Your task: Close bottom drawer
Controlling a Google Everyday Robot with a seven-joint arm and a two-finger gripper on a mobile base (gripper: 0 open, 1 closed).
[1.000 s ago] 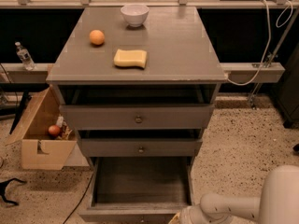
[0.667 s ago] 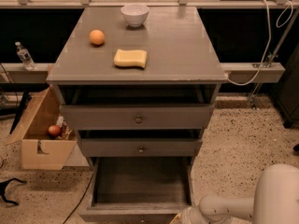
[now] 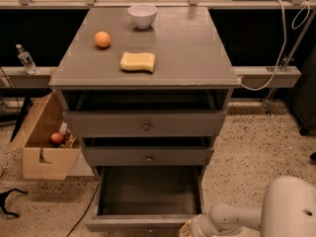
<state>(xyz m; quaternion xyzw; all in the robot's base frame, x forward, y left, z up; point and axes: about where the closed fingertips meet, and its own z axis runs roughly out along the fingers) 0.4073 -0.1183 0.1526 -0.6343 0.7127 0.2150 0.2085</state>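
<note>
Grey-painted wood makes up the whole three-drawer cabinet (image 3: pixel 187 58). Its lowest drawer, the deep box-shaped bottom drawer (image 3: pixel 138 223), stands pulled far out beyond the front edge of the top. Its front panel runs along the lower border of the view, and the knob is cut off there. The robot's cream-coloured two-finger gripper (image 3: pixel 191 228) sits low at the drawer's front right corner, touching or just beside the panel. Whether it is spread or closed I cannot tell.

Closing looks just under way. To do it well, I judge the push should land flat on the front panel, nearer its middle than that right corner. An off-centre shove could skew a deep box on its runners and jam it. Drive straight toward the back edge, level and steady, until the panel sits flush under the grey middle drawer (image 3: pixel 148 157). That one is a little open, as is the wider grey top drawer (image 3: pixel 145 125). Gentle pressure should keep the round orange fruit (image 3: pixel 102 39) near the left edge, the white bowl (image 3: pixel 142 15) at the back edge and the yellow sponge (image 3: pixel 138 61) from shifting.
</note>
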